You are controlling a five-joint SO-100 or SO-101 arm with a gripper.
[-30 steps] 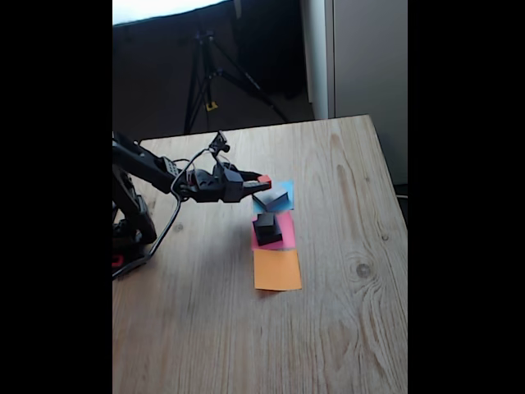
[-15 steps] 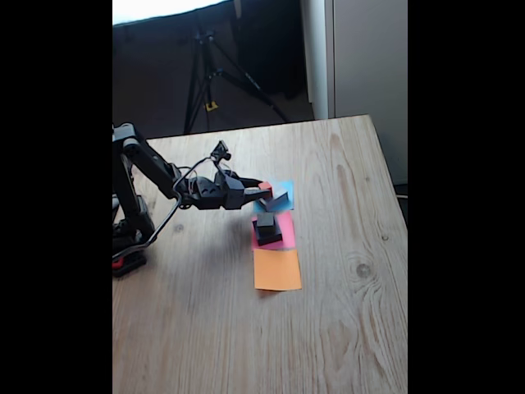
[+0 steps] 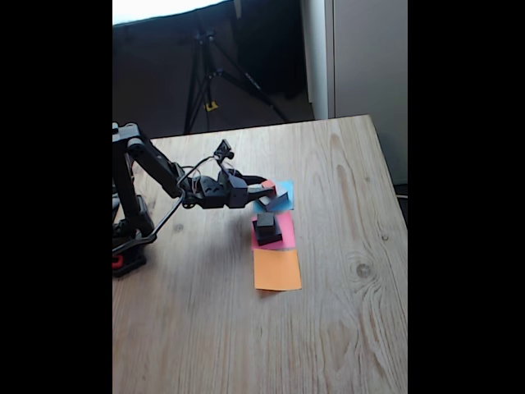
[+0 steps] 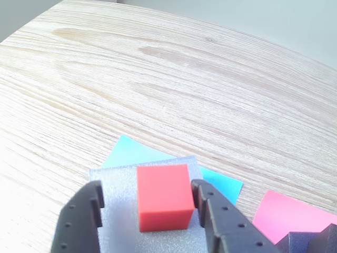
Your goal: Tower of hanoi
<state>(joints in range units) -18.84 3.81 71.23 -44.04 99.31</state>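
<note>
**Setting the red cube on the grey slab**

In the wrist view we see the gripper (image 4: 147,203) with its two fingers on either side of the tiny red cube (image 4: 164,197). The right finger looks to be against the cube, while a strip of slab shows between the cube and the left finger, so we cannot tell whether the cube is clamped or already let go. The cube sits over the grey slab (image 4: 118,190), which lies on the blue paper square (image 4: 129,153). In the fixed view, the small black cube (image 3: 266,221) is stacked on the black slab (image 3: 267,233) on the pink paper square (image 3: 285,234), just beside the blue one; the orange paper square (image 3: 277,269) lies bare on the wooden surface (image 3: 344,312).

We judge the step to be placing the red cube on the slab. To do it well, we should make sure the cube rests flat near the slab's middle, spread the fingers evenly, then lift straight up so neither finger drags the cube or shifts the light slab.
</note>
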